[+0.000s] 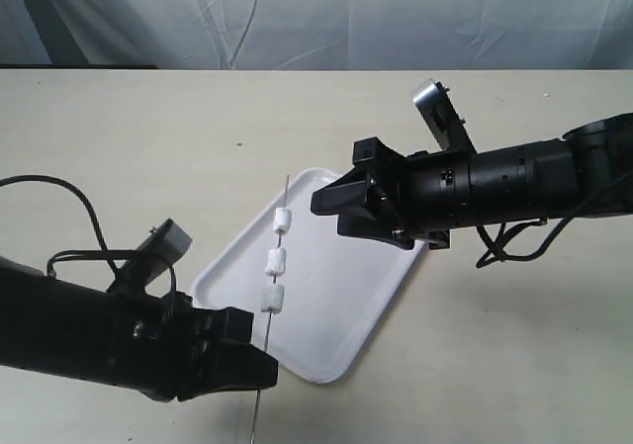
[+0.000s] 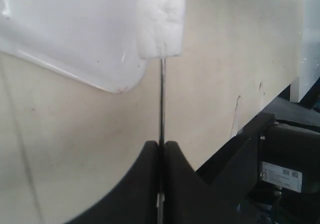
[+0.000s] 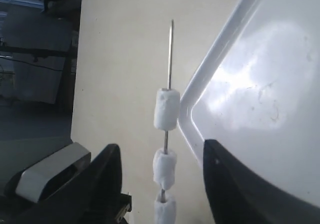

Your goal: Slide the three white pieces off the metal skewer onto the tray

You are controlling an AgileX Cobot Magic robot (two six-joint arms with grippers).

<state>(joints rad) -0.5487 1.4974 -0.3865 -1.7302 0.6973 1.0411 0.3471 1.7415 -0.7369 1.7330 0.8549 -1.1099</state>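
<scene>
The metal skewer [image 1: 267, 335] is held slanted above the near-left rim of the white tray [image 1: 346, 296], its lower end pinched in my shut left gripper [image 1: 259, 370]. Three white pieces [image 1: 282, 220] [image 1: 275, 261] [image 1: 271, 299] are threaded on it, spaced apart. In the left wrist view the jaws [image 2: 161, 146] are closed on the rod [image 2: 161, 99] below the nearest piece [image 2: 161, 30]. My right gripper [image 1: 331, 212] hovers open over the tray, just right of the top piece. In the right wrist view its fingers [image 3: 107, 174] straddle the skewer [image 3: 171, 49] around the middle piece [image 3: 164, 168].
The beige table extends around the tray on all sides. A black cable [image 1: 89, 217] loops by the left arm and another [image 1: 509, 246] hangs under the right arm. A pale cloth backdrop [image 1: 316, 14] closes off the far edge.
</scene>
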